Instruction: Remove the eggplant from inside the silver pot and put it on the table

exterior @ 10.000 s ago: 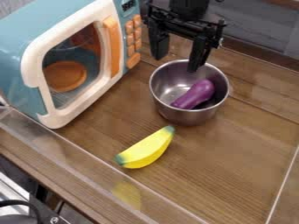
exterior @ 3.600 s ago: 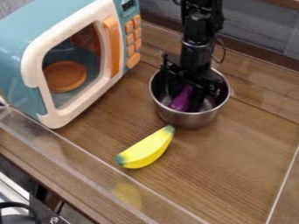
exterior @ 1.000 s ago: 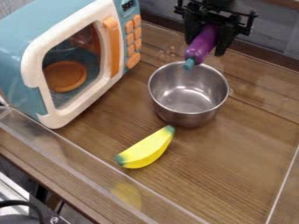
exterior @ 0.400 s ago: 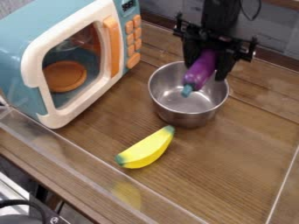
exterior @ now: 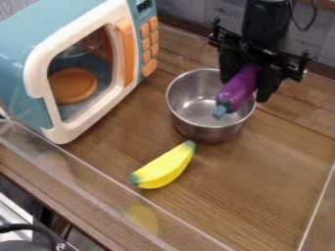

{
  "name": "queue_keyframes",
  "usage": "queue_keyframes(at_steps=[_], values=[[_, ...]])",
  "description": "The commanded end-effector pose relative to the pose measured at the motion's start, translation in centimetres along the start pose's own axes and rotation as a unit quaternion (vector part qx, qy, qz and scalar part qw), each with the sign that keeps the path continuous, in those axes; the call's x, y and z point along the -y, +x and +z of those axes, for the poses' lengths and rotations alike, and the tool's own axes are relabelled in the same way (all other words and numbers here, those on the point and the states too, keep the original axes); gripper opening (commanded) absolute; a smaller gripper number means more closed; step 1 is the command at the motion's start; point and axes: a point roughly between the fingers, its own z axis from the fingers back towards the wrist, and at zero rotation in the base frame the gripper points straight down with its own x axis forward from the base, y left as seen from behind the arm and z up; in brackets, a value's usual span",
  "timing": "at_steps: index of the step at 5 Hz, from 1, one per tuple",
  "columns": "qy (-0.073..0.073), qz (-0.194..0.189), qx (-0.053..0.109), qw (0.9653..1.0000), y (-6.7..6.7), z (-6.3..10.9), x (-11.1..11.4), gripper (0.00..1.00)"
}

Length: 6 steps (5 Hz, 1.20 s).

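Note:
The purple eggplant [exterior: 240,86] hangs in the air over the right rim of the silver pot [exterior: 199,106], its teal stem tip pointing down toward the pot. My black gripper [exterior: 249,76] points downward and is shut on the eggplant's upper half. The pot stands empty on the brown wood-grain table [exterior: 249,186], just left of and below the gripper.
A blue toy microwave [exterior: 72,59] with its door closed stands at the left. A yellow banana [exterior: 164,166] lies in front of the pot. A clear raised rim [exterior: 78,201] runs along the table's near edge.
The gripper has carried the eggplant toward the camera and to the right, and a little lower. The pot and banana have not moved.

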Motion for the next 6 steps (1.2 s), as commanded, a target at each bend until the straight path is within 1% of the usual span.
queue_keyframes(at_steps=[1,2,3,4,5,6], values=[[-0.013,-0.031,0.031,0.999,-0.3,2.1,1.9,0.0],[-0.022,-0.053,0.029,0.9979,-1.3,1.4,4.4,0.0],[-0.022,-0.045,0.03,0.9983,-1.9,-0.4,6.3,0.0],[-0.019,-0.042,0.031,0.9984,-2.3,-2.1,7.1,0.0],[-0.016,-0.039,0.033,0.9985,-1.8,-4.1,6.4,0.0],[-0.015,-0.033,0.032,0.9988,-1.3,-5.5,5.2,0.0]])
